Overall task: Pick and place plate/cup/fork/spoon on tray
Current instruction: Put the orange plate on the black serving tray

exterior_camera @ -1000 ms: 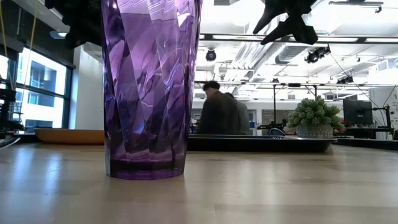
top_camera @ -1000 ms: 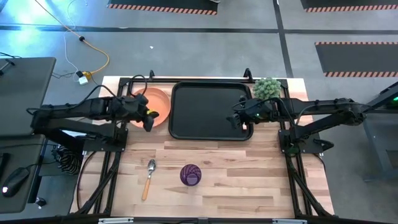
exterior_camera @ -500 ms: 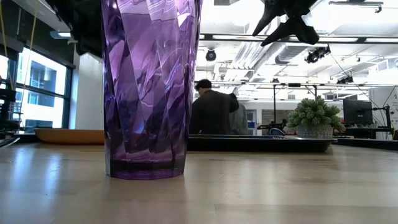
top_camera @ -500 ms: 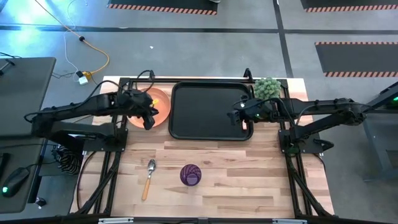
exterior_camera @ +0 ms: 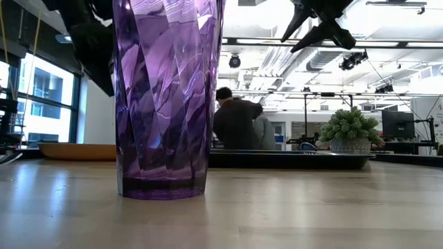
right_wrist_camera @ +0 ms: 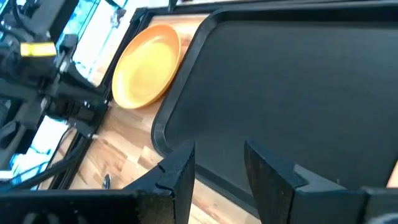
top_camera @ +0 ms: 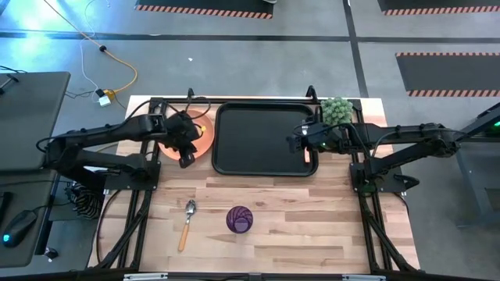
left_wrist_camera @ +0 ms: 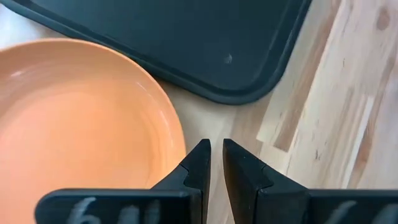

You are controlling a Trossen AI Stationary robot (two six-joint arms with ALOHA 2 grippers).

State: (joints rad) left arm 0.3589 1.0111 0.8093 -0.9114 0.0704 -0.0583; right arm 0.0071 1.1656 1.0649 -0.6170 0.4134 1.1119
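The orange plate point(top_camera: 201, 134) rests flat on the table left of the black tray point(top_camera: 266, 139), partly under my left arm. My left gripper point(top_camera: 187, 158) is shut and hangs above the plate's near rim point(left_wrist_camera: 177, 134), by the tray's near left corner point(left_wrist_camera: 249, 93). In the low view it shows well above the plate point(exterior_camera: 76, 150). My right gripper point(top_camera: 301, 148) is open and empty over the tray's right part point(right_wrist_camera: 298, 81). The purple cup point(top_camera: 240, 219) stands upright near the table's front. The spoon point(top_camera: 186, 222) lies to its left. The fork is out of view.
A small potted plant point(top_camera: 336, 109) stands at the far right corner, behind the tray. Bare wood lies between the tray and the cup. In the low view the cup point(exterior_camera: 166, 97) fills the foreground, and people stand in the room beyond the table point(exterior_camera: 235, 124).
My left gripper has come down over the plate. The plate, the tray, the cup and the spoon have stayed where they were. A person in the room behind has moved.
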